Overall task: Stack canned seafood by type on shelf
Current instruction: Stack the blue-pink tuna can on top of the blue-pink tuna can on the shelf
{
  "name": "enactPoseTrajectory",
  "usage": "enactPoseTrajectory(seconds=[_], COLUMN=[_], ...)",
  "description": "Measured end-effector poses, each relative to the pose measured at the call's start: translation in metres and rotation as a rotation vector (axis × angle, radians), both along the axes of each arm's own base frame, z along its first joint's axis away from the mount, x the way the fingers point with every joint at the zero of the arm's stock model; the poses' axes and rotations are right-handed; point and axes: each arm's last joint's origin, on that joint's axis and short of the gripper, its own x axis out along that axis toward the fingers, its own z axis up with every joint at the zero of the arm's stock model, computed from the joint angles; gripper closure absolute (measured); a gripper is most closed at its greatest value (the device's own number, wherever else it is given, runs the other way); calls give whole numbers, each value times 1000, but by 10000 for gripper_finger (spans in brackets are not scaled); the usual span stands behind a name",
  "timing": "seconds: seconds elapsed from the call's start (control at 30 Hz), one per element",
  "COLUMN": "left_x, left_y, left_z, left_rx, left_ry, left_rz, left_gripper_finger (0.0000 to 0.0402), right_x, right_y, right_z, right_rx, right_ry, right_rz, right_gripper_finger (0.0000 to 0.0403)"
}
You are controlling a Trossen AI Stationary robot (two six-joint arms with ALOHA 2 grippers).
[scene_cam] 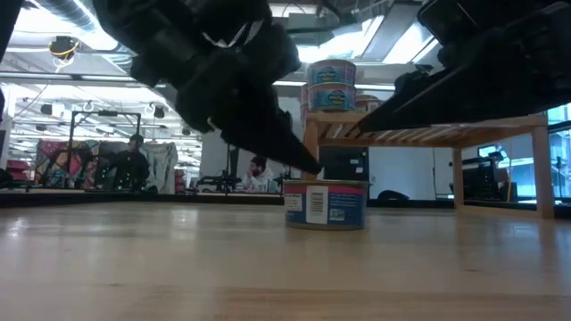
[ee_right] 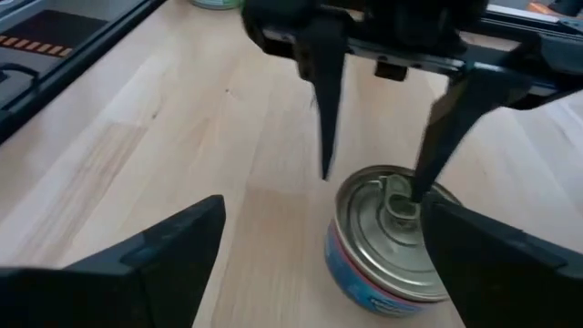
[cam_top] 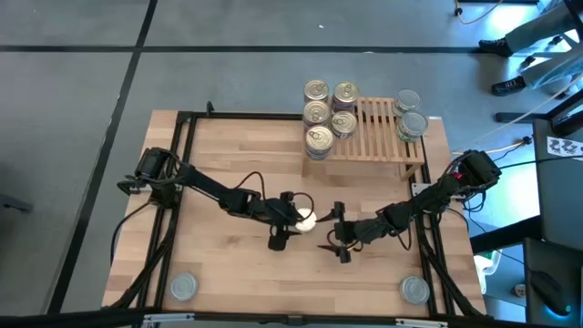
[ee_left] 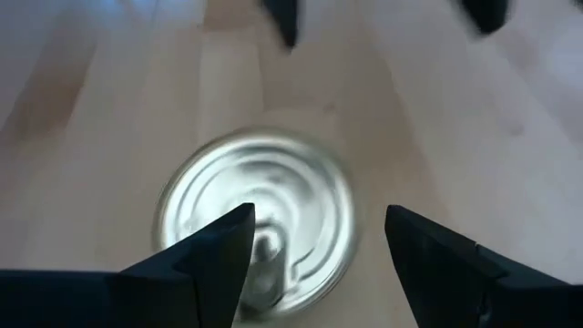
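Wooden tabletop [cam_top: 228, 155]: one pull-tab tin [ee_right: 393, 239] stands mid-table.
Left gripper [ee_right: 373, 173] hovers over it, fingers spread; right gripper [cam_top: 339, 244] waits beside, also spread, empty.

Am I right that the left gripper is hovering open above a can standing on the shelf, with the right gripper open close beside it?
Not quite: the can stands on the table, not on the shelf, which the low view shows farther back. The rest holds: the left gripper hangs open just above it, and the right gripper waits open close by.
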Motion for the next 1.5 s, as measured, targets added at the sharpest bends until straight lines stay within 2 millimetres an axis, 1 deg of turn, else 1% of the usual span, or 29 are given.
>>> enactPoseTrajectory(seconds=[0.1,0.2,0.37,0.5,0.63,0.7,0.83,1.03,1.13,1.4,1.5], left_x=[3,5,4,1,4,7,10,9,10,10,11], left_y=[-1,7,26,30,30,31,36,43,43,49,49], left_z=[5,4,-8,-20,-33,-37,-44,-45,-44,-44,-44], left_rx=[-13,1,25,5,-27,-58,-119,-189,-206,-271,-279], left_ry=[-20,-25,7,22,19,4,-9,-32,-37,-40,-52], left_rz=[-5,1,26,0,19,23,54,104,117,168,163], left_gripper_finger=[156,156,156,156,156,156,156,156,156,156,156], right_x=[0,0,0,1,5,10,14,14,14,12,14], right_y=[-1,-1,-1,0,2,4,5,2,2,1,0], right_z=[0,0,0,-4,-15,-16,-18,-19,-19,-23,-27], right_rx=[-8,-12,-12,-24,-118,-165,-280,-466,-512,-637,-717], right_ry=[-3,-4,-3,16,55,60,119,223,234,286,285], right_rz=[-17,-27,-26,-15,11,29,33,-2,-2,86,71], right_gripper_finger=[40,40,40,40,40,40,40,40,40,40,40])
